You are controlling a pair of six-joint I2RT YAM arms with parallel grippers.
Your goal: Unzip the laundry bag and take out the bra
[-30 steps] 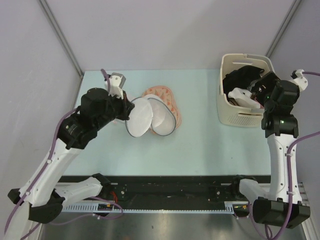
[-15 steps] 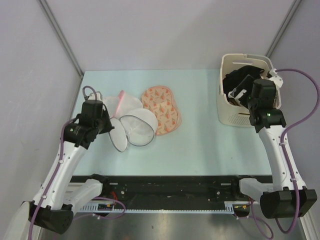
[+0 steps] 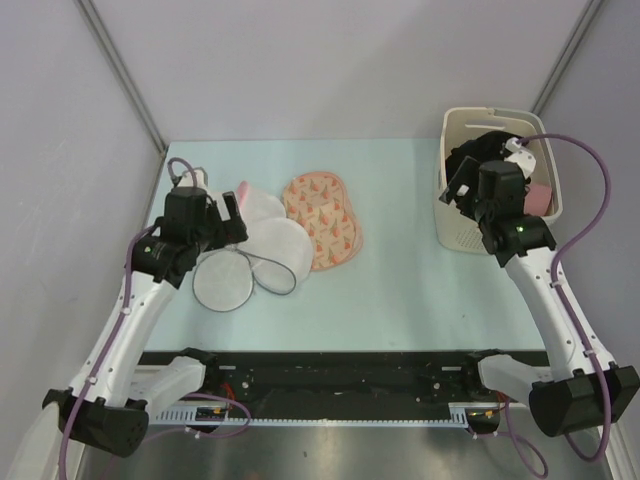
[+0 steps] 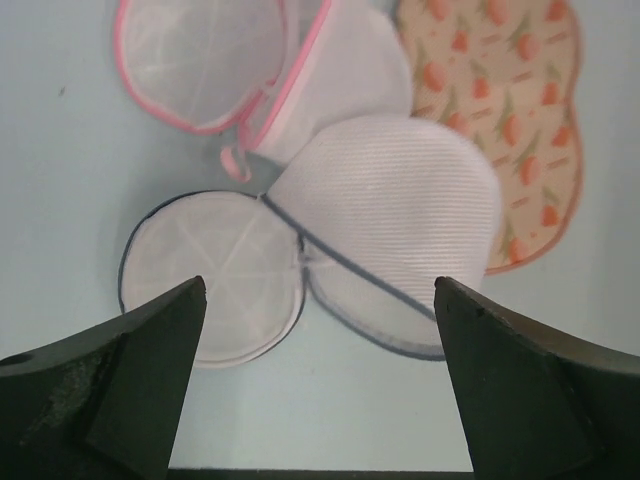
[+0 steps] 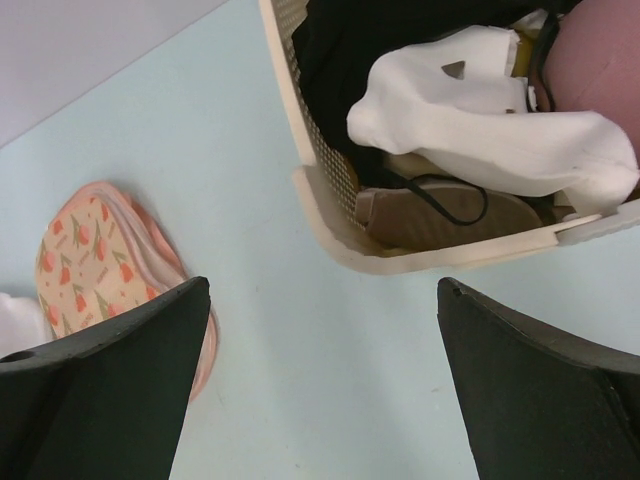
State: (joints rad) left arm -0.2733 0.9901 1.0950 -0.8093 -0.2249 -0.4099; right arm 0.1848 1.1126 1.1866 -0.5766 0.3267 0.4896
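The laundry bag, white mesh with a dark rim, lies unzipped on the table with its two halves spread: a flat disc (image 4: 212,275) and a domed half (image 4: 400,205), also seen from above (image 3: 245,270). The peach bra (image 3: 325,218) (image 4: 500,110) with a fruit print lies flat just right of it, outside the bag. My left gripper (image 3: 230,218) (image 4: 320,295) hovers open above the bag's near rim, nothing between its fingers. My right gripper (image 3: 468,188) (image 5: 322,290) hangs open over bare table beside the basket, holding nothing.
A second mesh bag with pink trim (image 4: 205,60) (image 3: 258,205) lies behind the dark-rimmed one. A cream laundry basket (image 3: 452,228) (image 5: 330,215) at the back right holds black, white and pink clothes. Grey walls close in the left and back sides.
My left gripper lowered the dark-rimmed bag to the table and opened, letting it go; the bag now lies spread flat. My right gripper drew back out of the basket toward the left.
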